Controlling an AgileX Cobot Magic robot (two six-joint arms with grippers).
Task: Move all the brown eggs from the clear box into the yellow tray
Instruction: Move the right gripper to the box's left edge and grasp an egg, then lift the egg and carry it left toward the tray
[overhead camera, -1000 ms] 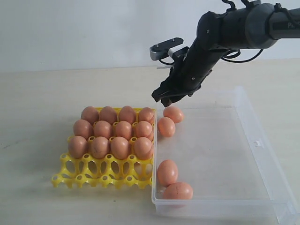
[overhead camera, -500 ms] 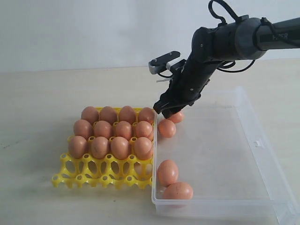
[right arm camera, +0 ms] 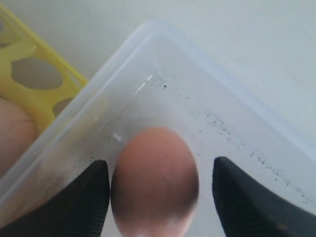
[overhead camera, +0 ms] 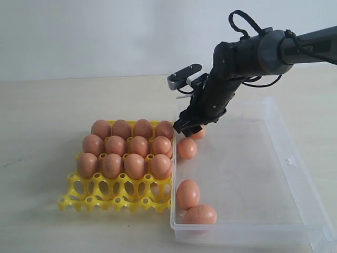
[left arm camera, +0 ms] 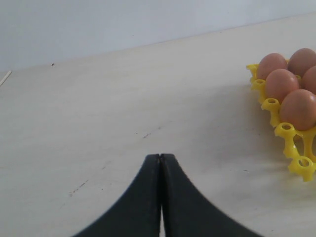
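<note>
The yellow tray point(overhead camera: 105, 192) holds several brown eggs point(overhead camera: 124, 150) in its back three rows; its near row of cups is bare. To its right lies the clear box point(overhead camera: 295, 163). Three brown eggs lie apart along its left wall point(overhead camera: 187, 148) point(overhead camera: 188, 193) point(overhead camera: 199, 214). Another egg point(overhead camera: 199, 133) sits in the far left corner, half hidden under my right gripper point(overhead camera: 189, 125). In the right wrist view this gripper point(right arm camera: 159, 165) stands open astride that egg point(right arm camera: 155, 197), one finger point(right arm camera: 91, 197) close beside it and the other point(right arm camera: 242, 197) apart. My left gripper point(left arm camera: 160, 157) is shut over bare table.
The box's corner wall point(right arm camera: 148, 27) rises just beyond the straddled egg, and the tray edge point(right arm camera: 49, 69) lies right outside it. In the left wrist view the tray point(left arm camera: 291, 133) with its eggs point(left arm camera: 298, 108) sits off to one side.
My right gripper has come down onto the far-corner egg and its jaws have spread wider. The egg beside it has shifted slightly nearer. The left gripper was already shut and has not moved.
</note>
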